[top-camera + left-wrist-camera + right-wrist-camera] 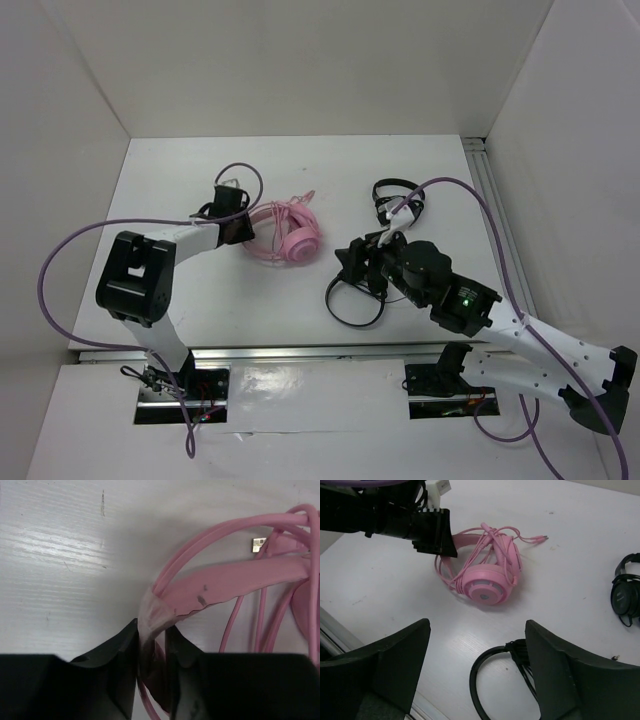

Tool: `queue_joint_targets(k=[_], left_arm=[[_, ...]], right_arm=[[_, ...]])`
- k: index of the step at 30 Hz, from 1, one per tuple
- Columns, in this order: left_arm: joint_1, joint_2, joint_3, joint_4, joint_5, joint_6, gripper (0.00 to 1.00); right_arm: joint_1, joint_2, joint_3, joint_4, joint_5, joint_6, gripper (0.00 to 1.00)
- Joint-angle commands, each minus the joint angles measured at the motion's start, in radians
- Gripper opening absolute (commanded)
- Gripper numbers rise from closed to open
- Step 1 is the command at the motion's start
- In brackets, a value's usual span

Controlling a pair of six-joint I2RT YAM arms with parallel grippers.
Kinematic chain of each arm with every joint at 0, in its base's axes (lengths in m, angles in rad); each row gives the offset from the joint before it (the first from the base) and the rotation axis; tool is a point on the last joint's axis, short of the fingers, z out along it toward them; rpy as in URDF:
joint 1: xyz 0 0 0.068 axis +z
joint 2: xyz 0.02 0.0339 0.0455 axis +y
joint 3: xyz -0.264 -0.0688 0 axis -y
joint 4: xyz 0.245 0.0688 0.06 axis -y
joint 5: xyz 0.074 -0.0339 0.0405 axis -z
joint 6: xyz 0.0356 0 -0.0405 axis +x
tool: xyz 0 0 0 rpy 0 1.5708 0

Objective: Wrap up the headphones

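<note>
The pink headphones (290,235) lie on the white table, left of centre, with the thin pink cable looped over the cups (487,582). In the left wrist view, the padded headband (235,580) runs down between my left gripper's (151,625) black fingers, which pinch its pale end. From above, the left gripper (246,226) sits at the headset's left side. My right gripper (477,625) stands wide open with nothing between its fingers. It hovers right of and nearer than the pink headset (350,262), apart from it.
A black headset's band (485,680) (337,308) and bundled cord lie just under the right gripper. A second black headset (395,200) (625,592) sits at the back right. A small metal plug (258,544) rests by the pink cable. White walls enclose the table.
</note>
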Motion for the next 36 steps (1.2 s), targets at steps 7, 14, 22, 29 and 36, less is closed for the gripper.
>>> queue_joint_targets(k=[7,14,22,29,36], left_arm=[[-0.007,-0.209,0.013,-0.015,0.035,-0.047,1.0],[-0.007,-0.487,0.026,-0.126,-0.046,-0.047,1.0],[-0.007,-0.871,0.149,-0.436,0.038,0.043,1.0],[-0.007,-1.31,0.112,-0.688,0.13,0.112,1.0],[-0.007,-1.489,0.224,-0.837,0.092,0.086,1.0]], right_arm=[[0.008,-0.011,0.082,-0.056,-0.009,0.023,1.0],[0.017,-0.011,0.173,-0.175,0.069,0.058,1.0],[0.017,0.003,0.361,-0.431,0.17,0.126,1.0],[0.017,-0.106,0.44,-0.584,0.149,0.126,1.0],[0.017,-0.229,0.438,-0.663,0.123,0.155,1.0]])
